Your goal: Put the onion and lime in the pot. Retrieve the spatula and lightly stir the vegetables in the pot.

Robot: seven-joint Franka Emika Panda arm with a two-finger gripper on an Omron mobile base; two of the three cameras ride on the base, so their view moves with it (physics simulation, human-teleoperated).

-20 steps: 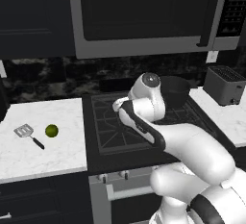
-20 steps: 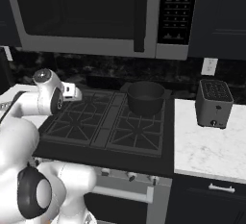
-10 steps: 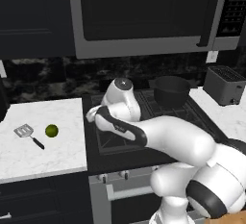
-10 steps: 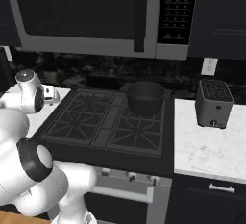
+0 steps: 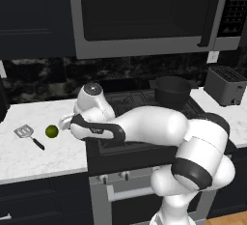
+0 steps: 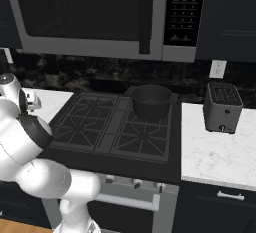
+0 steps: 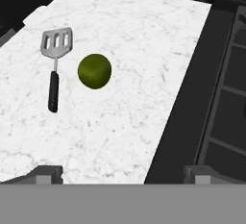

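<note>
Hand (image 7: 117,174) wide open, holding nothing, frame bottom. Lime (image 7: 94,71) upper left on white surface (image 7: 125,107), spatula (image 7: 55,64) just beside, left.

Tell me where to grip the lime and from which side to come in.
Grip the lime across its widest middle, coming straight down from above. It is a round ball lying free on the counter, with the spatula close beside it, so keep one finger clear of that side.
</note>
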